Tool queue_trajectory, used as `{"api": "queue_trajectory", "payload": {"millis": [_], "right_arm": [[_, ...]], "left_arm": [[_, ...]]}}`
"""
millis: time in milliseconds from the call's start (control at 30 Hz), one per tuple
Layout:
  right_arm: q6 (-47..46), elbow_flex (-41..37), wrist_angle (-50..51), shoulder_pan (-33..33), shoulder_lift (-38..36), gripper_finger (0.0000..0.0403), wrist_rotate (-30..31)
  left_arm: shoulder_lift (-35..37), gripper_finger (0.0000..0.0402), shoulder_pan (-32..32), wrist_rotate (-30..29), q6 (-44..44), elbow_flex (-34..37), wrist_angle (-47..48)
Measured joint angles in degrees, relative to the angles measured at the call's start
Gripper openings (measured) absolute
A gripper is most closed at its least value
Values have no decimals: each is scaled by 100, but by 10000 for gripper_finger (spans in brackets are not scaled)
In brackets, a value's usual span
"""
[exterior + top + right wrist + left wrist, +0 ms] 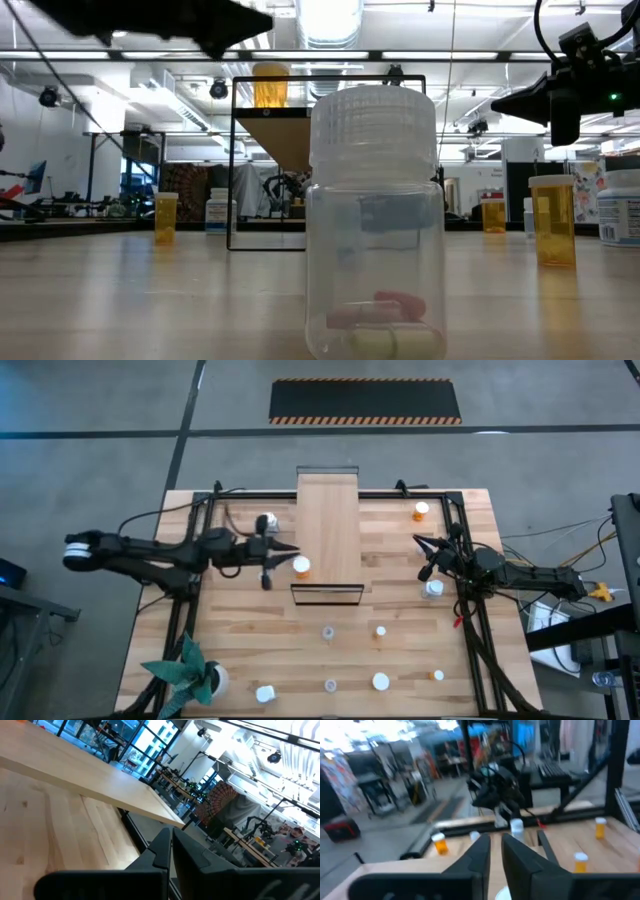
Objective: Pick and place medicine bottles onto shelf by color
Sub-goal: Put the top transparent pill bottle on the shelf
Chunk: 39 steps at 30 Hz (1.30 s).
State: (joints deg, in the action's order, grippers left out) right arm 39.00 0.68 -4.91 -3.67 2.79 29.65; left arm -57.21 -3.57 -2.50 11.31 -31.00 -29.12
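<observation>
While the left claw (290, 548) hangs just left of the shelf (329, 520) in the middle of the overhead frame, its fingers (481, 854) are drawn nearly together with only a thin slit between them and nothing visibly pinched. An orange bottle (301, 567) sits at the shelf's lower left edge, just below that claw's tip, and a white bottle (266, 522) stands on the tabletop (250, 630) beside the left arm. The right claw (420, 543) waits at centre right, pressed together and empty, with another white bottle (433, 588) just below it and an orange one (421, 510) near the upper right corner. More bottles are scattered along the lower part of the frame, and a clear one (375, 225) fills the centre of the low view. From overhead it is hard to tell whether the orange bottle rests fully on the shelf or overhangs its rim; if it overhangs, a brush from the left claw could tip it off. The risk I see is a sideways sweep knocking the nearby white bottle, since the arm passes close to it.
</observation>
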Motion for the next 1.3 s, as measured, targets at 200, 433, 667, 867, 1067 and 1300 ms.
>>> {"api": "queue_trajectory", "payload": {"millis": [200, 433, 667, 867, 1067, 1300], "right_arm": [[2, 0, 2, 0, -2, 9, 0], [230, 1, -9, -1, -2, 9, -1], [334, 1, -6, 0, -2, 9, 0], [-603, 0, -18, 3, -1, 9, -70], [-2534, 0, -237, 4, 0, 9, -523], [-3252, 0, -805, 4, -2, 9, -612]], "left_arm": [[631, 2, -208, 3, -169, 1106, -1078], [940, 1, -221, 22, -315, 2143, -2677], [965, 1, -221, 33, -497, 2825, -3321], [975, 1, -221, 38, -518, 3050, -3455], [874, 1, -221, 37, -496, 3055, -3479], [618, 1, -221, 16, -537, 3043, -3540]]}}
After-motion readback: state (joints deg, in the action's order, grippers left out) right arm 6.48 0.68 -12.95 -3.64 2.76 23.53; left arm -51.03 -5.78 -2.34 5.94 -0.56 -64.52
